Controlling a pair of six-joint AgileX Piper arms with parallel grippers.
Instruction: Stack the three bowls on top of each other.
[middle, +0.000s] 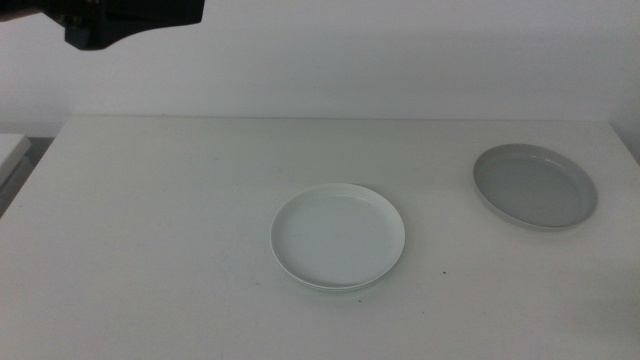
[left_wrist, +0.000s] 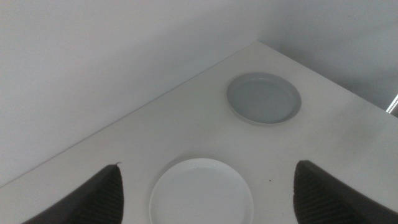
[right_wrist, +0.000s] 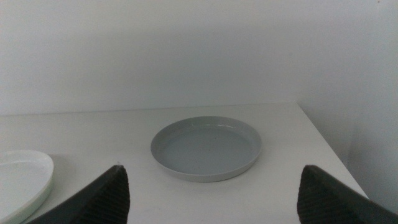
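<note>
I see both grippers spread wide and empty: grey bowl (right_wrist: 206, 148) beyond my right fingers (right_wrist: 112, 193), white bowl (left_wrist: 200, 193) well beyond left fingers (left_wrist: 106, 194).

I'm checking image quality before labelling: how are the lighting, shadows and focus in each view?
Middle view: even, flat light, faint shadow under the white bowl. Left wrist view: soft focus, grey bowl dim. Right wrist view: soft, dark jaws blurred, no glare.

Little of the robot shows. The left gripper (left_wrist: 208, 190) has two dark, matte fingers (left_wrist: 102, 196) with broad bodies narrowing to blunt tips. The right gripper (right_wrist: 214, 190) looks the same. A black angular arm part (middle: 125, 22) has flat, hard-edged faces.
</note>
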